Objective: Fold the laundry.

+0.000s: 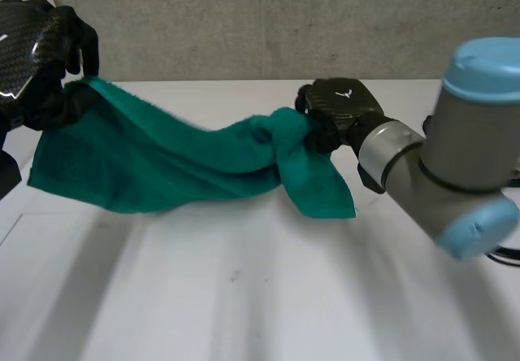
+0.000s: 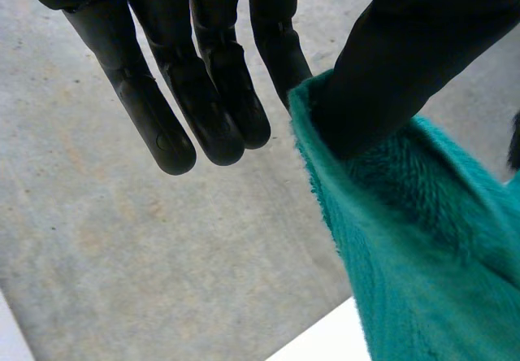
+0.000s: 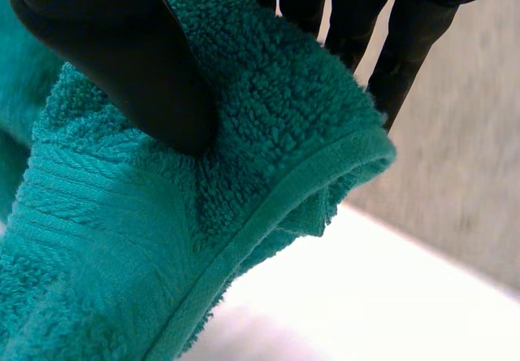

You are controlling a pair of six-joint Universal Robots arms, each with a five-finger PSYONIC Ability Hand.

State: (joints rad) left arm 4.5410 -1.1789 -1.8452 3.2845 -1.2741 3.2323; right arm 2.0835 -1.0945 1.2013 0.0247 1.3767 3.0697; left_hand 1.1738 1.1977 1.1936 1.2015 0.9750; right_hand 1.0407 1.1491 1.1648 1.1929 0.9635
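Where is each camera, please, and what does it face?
Head view: behind the arms, facing down at the white table; shows left robot hand, right robot hand, right arm.
Left wrist view: from that wrist along the palm; thumb pinches the green towel.
Right wrist view: from that wrist along the palm; thumb pinches the towel.
All share the towel.

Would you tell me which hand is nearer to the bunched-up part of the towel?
Right. The right hand pinches the towel right beside the bunch, while the left hand pinches a corner at the towel's opposite end.
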